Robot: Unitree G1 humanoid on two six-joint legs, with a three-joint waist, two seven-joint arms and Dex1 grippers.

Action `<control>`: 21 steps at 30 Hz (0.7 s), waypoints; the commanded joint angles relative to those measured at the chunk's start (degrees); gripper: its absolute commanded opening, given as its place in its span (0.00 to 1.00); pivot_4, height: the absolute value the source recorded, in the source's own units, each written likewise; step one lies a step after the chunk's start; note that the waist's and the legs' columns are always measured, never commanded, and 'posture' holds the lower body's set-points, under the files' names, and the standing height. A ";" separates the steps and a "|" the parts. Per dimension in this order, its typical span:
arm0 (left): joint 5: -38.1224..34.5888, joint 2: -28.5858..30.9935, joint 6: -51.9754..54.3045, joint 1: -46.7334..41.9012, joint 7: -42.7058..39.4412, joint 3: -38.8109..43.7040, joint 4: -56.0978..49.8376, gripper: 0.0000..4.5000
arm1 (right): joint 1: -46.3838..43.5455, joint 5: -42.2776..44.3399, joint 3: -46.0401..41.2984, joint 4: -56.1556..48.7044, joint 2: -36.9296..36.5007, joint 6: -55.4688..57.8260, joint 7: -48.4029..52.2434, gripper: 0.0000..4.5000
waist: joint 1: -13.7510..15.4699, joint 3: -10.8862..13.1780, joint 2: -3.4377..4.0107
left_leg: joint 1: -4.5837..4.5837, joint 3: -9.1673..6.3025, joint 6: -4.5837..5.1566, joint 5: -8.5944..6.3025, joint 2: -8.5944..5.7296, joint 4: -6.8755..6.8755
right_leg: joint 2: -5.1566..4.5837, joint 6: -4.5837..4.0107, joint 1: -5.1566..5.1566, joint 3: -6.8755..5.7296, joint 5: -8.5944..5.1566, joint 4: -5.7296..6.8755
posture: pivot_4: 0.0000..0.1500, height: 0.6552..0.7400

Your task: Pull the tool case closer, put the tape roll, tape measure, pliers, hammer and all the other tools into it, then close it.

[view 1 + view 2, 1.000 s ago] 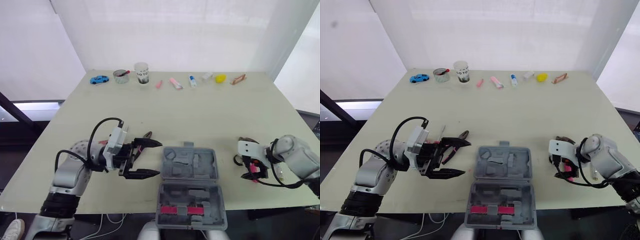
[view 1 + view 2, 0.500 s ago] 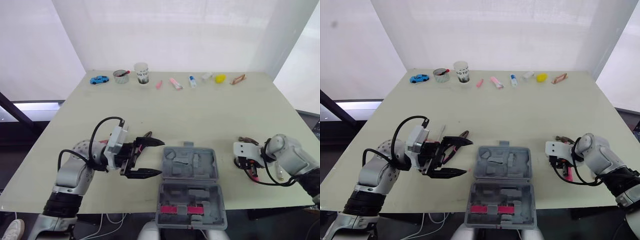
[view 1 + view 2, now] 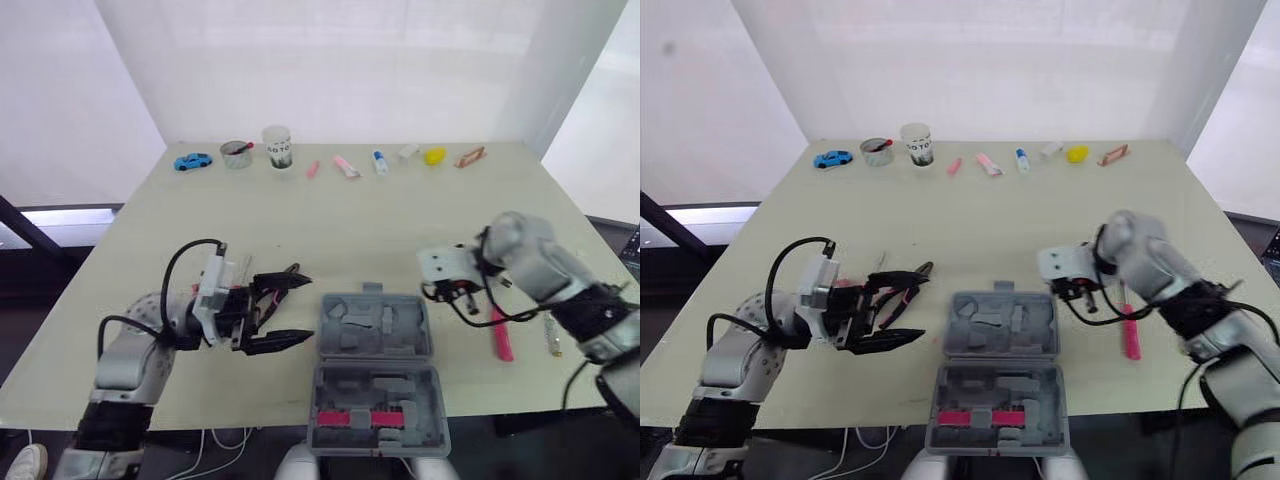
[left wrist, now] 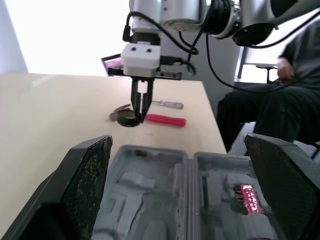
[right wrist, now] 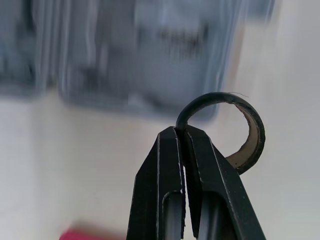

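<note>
Right claw (image 5: 181,131): fingers pinched together on the rim of the tape roll (image 5: 250,130), which hangs from the tips as a dark ring.
Where the right claw is: pointing down just off the right side of the tool case's far half, low over the desk (image 3: 330,215); whether the roll touches the desk cannot be told.
Left claw (image 3: 295,311): spread wide and holding nothing, with its fingers aimed at the left side of the case and stopping just short of it.
Tool case (image 3: 400,345): grey, lying open flat at the near edge of the desk. Its far half shows bare moulded recesses, and its near half has a red strip (image 3: 365,418) set across it.
Pliers (image 3: 922,270): on the desk at the left claw, head pointing away from the robot, red handles partly hidden behind the fingers.
Red-handled tool (image 3: 500,335): flat on the desk to the right of the case, near the right claw.
Slim pale tool (image 3: 548,335): farther right, apart from the red one.
Far edge: a row of small objects, among them a blue toy car (image 3: 191,161) and a paper cup (image 3: 277,147).
Person (image 4: 280,95): seated beyond the desk, in dark clothes.
</note>
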 commanded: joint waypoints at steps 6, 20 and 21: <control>-0.89 1.90 -1.44 5.76 4.27 7.94 -3.43 1.00 | -7.30 -2.59 4.65 5.86 10.80 -1.62 0.20 0.01 | 0.06 0.01 0.02 | -0.03 -0.01 -0.11 0.06 -0.02 0.05 | -0.06 0.00 0.01 -0.07 0.01 0.03 | 1.00 1.00; -3.50 0.10 1.13 16.45 14.47 14.78 -11.93 1.00 | -11.73 -7.54 8.32 21.70 28.89 -8.43 -10.40 0.01 | -1.09 0.04 0.04 | -0.01 -0.14 -0.40 0.23 -0.03 0.04 | -0.10 -0.10 -0.05 -0.18 -0.02 0.24 | 1.00 1.00; -3.36 0.10 1.12 16.88 14.78 14.83 -12.09 1.00 | -11.66 -7.69 8.37 22.40 29.22 -8.87 -10.53 0.01 | -1.17 0.04 0.04 | -0.02 -0.15 -0.42 0.24 -0.02 0.04 | -0.09 -0.10 -0.07 -0.18 -0.02 0.26 | 1.00 1.00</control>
